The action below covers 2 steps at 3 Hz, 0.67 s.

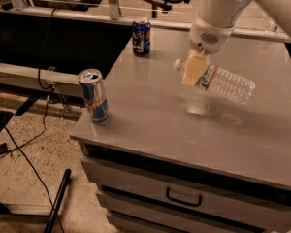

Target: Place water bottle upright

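The water bottle [226,83] is a clear ribbed plastic bottle with a white cap at its left end and a red, white and blue label. It hangs nearly horizontal in the air above the grey table [150,125], cap to the left, its shadow on the tabletop below. My gripper [195,68] comes down from the white arm at the top right and is shut on the bottle near its neck and label. Its cream-coloured finger [192,70] covers part of the label.
A tall blue-and-silver can [93,96] stands upright near the table's front left corner. A dark blue can [141,36] stands upright at the back left edge. The table has drawers [184,195] below. Cables and a black pole lie on the floor at left.
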{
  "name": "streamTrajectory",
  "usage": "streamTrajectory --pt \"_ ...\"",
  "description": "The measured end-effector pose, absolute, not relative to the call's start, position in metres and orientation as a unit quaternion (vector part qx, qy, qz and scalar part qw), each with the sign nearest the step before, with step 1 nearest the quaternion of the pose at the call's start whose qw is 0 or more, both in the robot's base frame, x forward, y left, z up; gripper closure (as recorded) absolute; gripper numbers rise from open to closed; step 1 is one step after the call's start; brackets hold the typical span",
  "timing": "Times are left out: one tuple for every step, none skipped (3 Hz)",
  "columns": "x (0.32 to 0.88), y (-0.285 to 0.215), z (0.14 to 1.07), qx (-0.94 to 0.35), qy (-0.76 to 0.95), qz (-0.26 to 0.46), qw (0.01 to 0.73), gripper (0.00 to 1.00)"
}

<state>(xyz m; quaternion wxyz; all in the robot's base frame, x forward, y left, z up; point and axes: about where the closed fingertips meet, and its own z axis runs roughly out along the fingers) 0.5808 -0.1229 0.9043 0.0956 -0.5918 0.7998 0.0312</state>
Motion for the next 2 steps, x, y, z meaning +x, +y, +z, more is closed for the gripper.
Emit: streamTrajectory --pt "0.5950 -0.1544 0.9667 -0.586 0.785 0.049 0.195 1.00" --pt "0.6028 -0.1493 0.9703 -0.587 0.780 0.052 0.212 1.00"
